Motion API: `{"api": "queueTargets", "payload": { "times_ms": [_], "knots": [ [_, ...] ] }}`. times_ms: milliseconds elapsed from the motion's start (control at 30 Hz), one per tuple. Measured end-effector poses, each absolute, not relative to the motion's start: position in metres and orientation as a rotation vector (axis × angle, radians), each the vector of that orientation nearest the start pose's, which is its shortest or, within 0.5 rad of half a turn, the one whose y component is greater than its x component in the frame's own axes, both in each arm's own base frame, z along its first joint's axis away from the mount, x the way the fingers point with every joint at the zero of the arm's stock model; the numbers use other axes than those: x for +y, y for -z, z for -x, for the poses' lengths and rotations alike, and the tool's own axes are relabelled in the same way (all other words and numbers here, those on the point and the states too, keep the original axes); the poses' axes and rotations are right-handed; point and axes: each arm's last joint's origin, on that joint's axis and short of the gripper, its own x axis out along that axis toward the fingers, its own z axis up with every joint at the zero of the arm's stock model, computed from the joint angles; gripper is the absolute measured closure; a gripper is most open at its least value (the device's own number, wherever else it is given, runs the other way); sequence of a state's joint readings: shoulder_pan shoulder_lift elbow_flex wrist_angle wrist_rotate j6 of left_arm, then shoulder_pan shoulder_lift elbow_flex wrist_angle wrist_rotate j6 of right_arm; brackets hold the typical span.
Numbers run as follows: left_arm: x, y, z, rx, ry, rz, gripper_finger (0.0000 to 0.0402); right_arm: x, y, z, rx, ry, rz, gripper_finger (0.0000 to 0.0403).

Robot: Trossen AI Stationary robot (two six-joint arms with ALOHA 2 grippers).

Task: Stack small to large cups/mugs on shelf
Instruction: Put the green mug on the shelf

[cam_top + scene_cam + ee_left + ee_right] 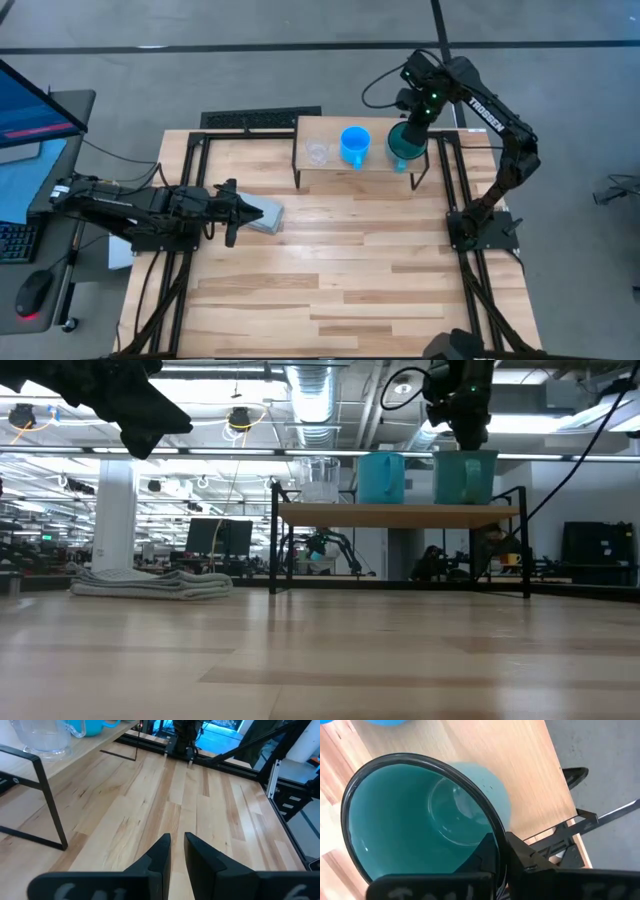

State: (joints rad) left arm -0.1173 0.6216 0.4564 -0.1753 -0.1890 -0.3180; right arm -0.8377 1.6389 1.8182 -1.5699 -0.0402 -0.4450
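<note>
On the shelf (375,172) stand a clear glass cup (318,152), a bright blue mug (354,145) and a larger teal-green mug (403,148), in a row from left to right. In the low view the shelf (400,515) carries the glass cup (318,480), the blue mug (382,478) and the teal mug (465,478). My right gripper (418,120) is over the teal mug and shut on its rim. My left gripper (240,212) hovers above the table's left half, shut and empty, and also shows in the left wrist view (177,850). My right gripper holds the teal mug by its rim (496,831), on the side toward the shelf's right end. One finger (487,855) is inside the mug and one (530,857) outside. The fingers point down from above. The mug stands upright, and its base looks to be on the shelf top (465,506).
A folded grey cloth lies on the plank tabletop just right of my left gripper. The shelf's black legs (300,165) stand on the table's far part. The middle and near part of the tabletop (340,270) is bare wood.
</note>
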Motion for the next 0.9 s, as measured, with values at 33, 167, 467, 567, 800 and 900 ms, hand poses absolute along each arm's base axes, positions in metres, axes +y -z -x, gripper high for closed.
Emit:
{"api": "queueTargets", "payload": {
  "times_ms": [33,167,467,567,800,900],
  "knots": [
    [-0.0119,-0.2440,-0.1472,0.322,-0.124,0.263,0.0358,-0.2115,-0.3747,-0.1920,1.382,0.355,-0.241,0.0374],
    [-0.0119,-0.2440,-0.1472,0.322,-0.123,0.256,0.0358,-0.2118,-0.3769,-0.1924,1.378,0.353,-0.228,0.0374],
    [-0.0117,-0.2440,-0.1472,0.322,-0.127,0.243,0.0358,-0.2125,-0.3789,-0.1927,1.371,0.348,-0.206,0.0374],
    [-0.0117,-0.2439,-0.1472,0.323,-0.127,0.243,0.0358,-0.2124,-0.3788,-0.1926,1.372,0.347,-0.206,0.0374],
    [-0.0117,-0.2440,-0.1472,0.322,-0.127,0.244,0.0358,-0.2148,-0.3762,-0.1950,1.379,0.347,-0.217,0.0374],
    [-0.0117,-0.2440,-0.1472,0.322,-0.127,0.245,0.0358,-0.2191,-0.3727,-0.1963,1.384,0.344,-0.239,0.0374]
  ]
}}
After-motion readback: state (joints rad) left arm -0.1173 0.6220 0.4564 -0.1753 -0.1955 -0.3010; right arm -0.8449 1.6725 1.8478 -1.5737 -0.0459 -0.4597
